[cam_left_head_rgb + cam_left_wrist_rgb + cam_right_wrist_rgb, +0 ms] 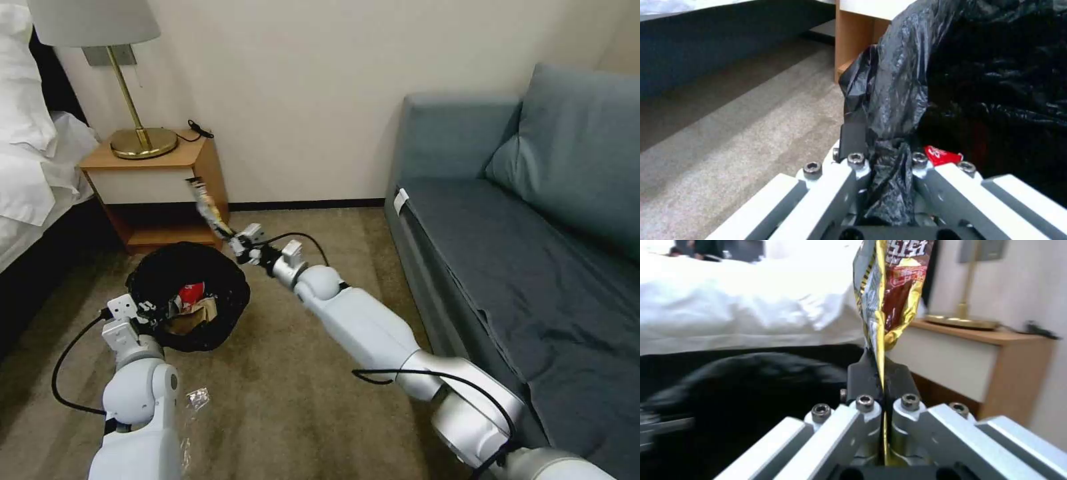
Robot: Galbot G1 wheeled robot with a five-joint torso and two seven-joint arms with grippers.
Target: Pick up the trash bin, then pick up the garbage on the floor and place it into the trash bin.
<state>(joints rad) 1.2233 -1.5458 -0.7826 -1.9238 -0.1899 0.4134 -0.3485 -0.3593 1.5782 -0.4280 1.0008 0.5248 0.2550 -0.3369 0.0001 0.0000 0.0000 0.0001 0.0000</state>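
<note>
Right gripper [230, 238], reaching forward beside a wooden nightstand [160, 190], pinches a shiny gold-brown snack wrapper [205, 203] by one end, just past the far rim of a small round bin lined with a crinkled black plastic bag [189, 295]. Left gripper [155, 313] is clamped on the bag-covered near rim. Inside lie a red-and-white snack bag [189, 293] and crumpled brown paper [197, 315].

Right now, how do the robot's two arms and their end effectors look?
Both arms have smooth, rounded white-grey shells with shiny silver joints, and a thin black cable loops beside each. The left end effector and the right end effector each have pale metal linkage bars with dark hex bolts and flat black fingertips.
</note>
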